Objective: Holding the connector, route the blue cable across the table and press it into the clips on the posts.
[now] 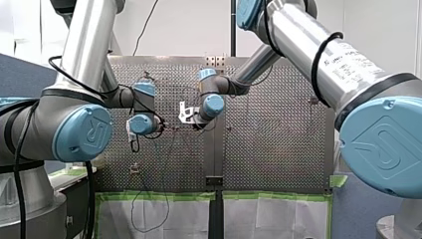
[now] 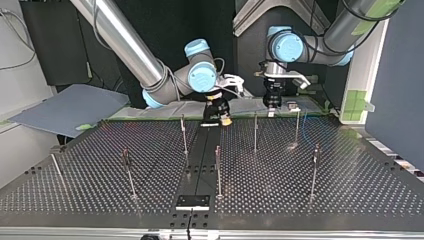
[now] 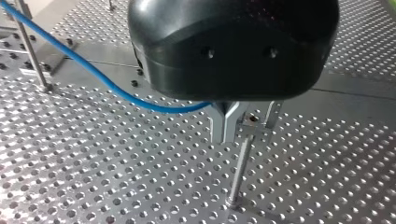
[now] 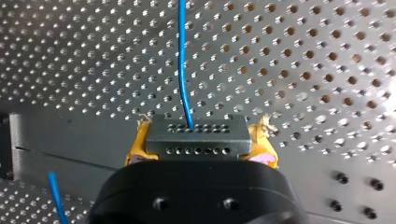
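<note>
My right end effector [image 4: 201, 145] is closed on the grey connector [image 4: 196, 133], clamped between its yellow pads [image 4: 134, 148]. The blue cable [image 4: 181, 56] leaves the connector and lies ahead over the perforated desk [image 4: 303, 70]. Only the left wrist view shows the cable curving in under my left end effector [image 3: 245, 125], just above a post [image 3: 239, 172]; whether that one is open or closed cannot be told. The top view shows other posts [image 2: 218, 170] spread across the desk in front of both arms.

blue cable [image 4: 181, 60], grey connector [image 4: 198, 137], perforated table [image 4: 303, 70]
</note>
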Controlling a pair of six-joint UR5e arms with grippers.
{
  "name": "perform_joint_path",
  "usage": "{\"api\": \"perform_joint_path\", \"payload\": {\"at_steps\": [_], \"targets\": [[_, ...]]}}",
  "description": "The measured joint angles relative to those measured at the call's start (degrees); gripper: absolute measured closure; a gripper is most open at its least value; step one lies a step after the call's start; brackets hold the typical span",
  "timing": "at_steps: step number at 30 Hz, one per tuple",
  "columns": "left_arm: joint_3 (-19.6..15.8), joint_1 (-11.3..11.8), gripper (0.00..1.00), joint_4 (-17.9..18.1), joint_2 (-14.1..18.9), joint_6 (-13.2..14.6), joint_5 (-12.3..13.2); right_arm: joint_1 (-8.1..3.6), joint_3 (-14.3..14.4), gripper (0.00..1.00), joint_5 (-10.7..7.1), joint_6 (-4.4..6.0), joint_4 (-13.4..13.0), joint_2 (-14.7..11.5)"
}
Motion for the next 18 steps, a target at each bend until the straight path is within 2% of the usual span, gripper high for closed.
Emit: {"api": "perform_joint_path", "payload": {"at_steps": [5,11,18], "targets": [[0.8,0.0,1.00,1.1,-1.7,-0.4,0.4,-0.47,0.3,1.00,-0.12,0.70,-1.5,0.2],[3.4,0.4,1.00,1.1,-4.5,0.0,0.4,-0.97,0.3,1.00,-0.28,0.91,-3.8,0.4],[5.8,0.8,1.00,0.0,-7.7,0.1,0.4,-1.46,0.3,1.00,-1.14,0.95,-4.4,0.8]]}}
